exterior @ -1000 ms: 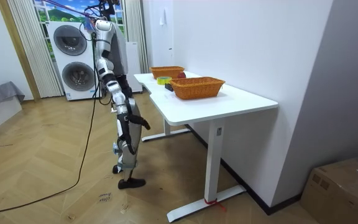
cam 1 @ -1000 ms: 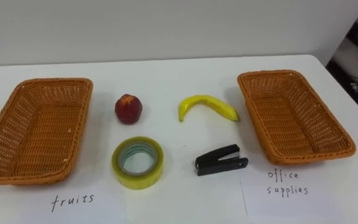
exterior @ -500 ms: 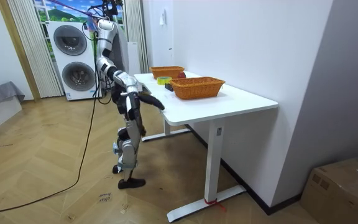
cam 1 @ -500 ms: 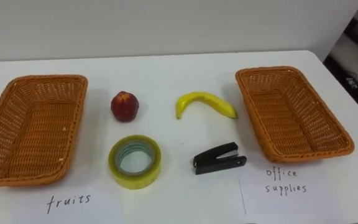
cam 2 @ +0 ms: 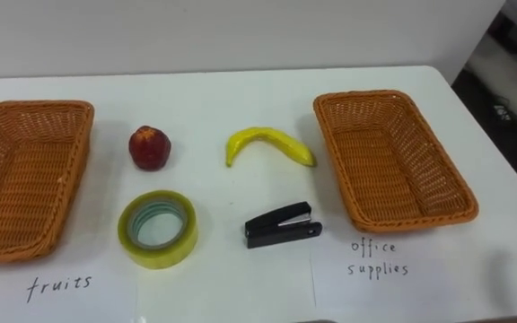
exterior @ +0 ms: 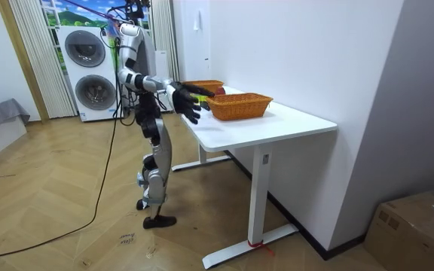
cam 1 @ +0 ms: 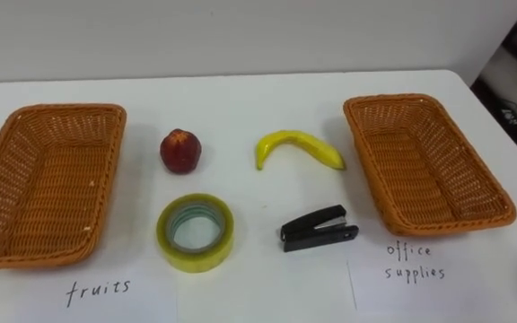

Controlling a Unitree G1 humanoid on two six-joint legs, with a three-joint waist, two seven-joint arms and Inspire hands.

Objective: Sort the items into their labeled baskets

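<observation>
Nothing is sorted yet, and all four items are seen lying on the white bench (cam 1: 240, 94) between the two baskets. The red fruit (cam 1: 180, 150), round like a peach or an apple, is found left of centre. The banana (cam 1: 299, 149) is placed right of centre, near the right basket's upper corner but apart from it. Below them, the roll of yellow tape (cam 1: 196, 233) is laid flat, and the black stapler (cam 1: 319, 228) lies to its right.

The left basket (cam 1: 61, 110), at the left edge of the frame, is marked for fruit by a handwritten paper label (cam 1: 101, 289) below it. The right basket (cam 1: 393, 99) is marked for office supplies by its own label (cam 1: 414, 264). Both baskets are empty, so it is judged that the whole task is left to do: two fruits to the left, tape and stapler to the right.

In the room view the right hand (exterior: 189, 101) is held out over the near end of the bench with its fingers spread and loose, and nothing is carried in it.

The items are well spaced, so each can be picked up without another being knocked. The banana has to be carried across the middle of the bench, past the red fruit, to reach its basket, and the tape has to pass the stapler.

Further off in the room view, two stacked washing machines (exterior: 89, 71) are seen at the upper left and a cardboard box (exterior: 420, 222) at the lower right, neither in the way.
</observation>
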